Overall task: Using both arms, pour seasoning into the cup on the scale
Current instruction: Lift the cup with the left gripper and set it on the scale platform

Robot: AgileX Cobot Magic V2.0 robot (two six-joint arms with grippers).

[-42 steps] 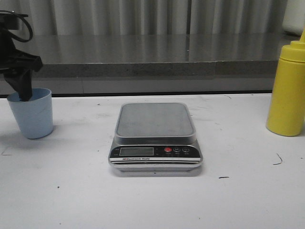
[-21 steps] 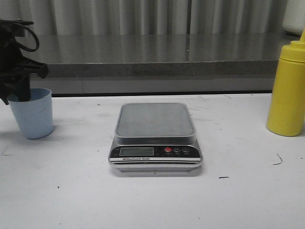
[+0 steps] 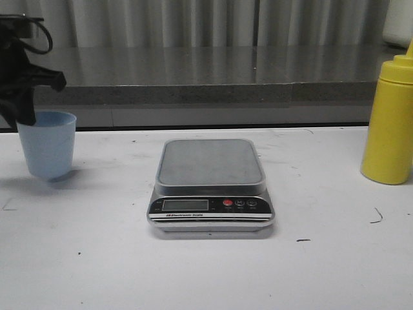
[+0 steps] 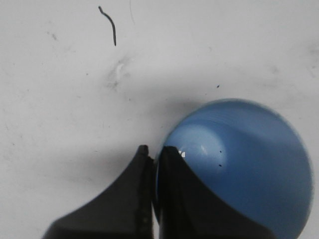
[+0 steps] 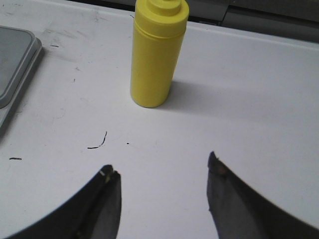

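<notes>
Left gripper pinches the cup wall at its rim, one finger inside, one outside, jaws nearly closed on the thin plastic. Cup is pale blue and tilted slightly in the front view, base just at or barely off the worktop; cannot tell if it touches. Left of the scale, well apart from it, near the left frame edge. Bare white worktop lies between cup and scale, only faint scuffs there.

Right gripper spread wide, nothing between the fingers, over bare worktop. Seasoning stands upright beyond the fingertips, apart from them, roughly centred on the gap between them. In the front view the yellow bottle is right of the scale, well apart, close to the right frame edge; nozzle tip cut off by the frame.

Scale sits mid-worktop, platform bare, black panel with display and red button facing the camera. Its corner shows at the edge of the right wrist view, well apart from the bottle. Small dark curved mark on the worktop between right gripper and bottle. Worktop's far edge runs behind the scale, grey ledge beyond it.
</notes>
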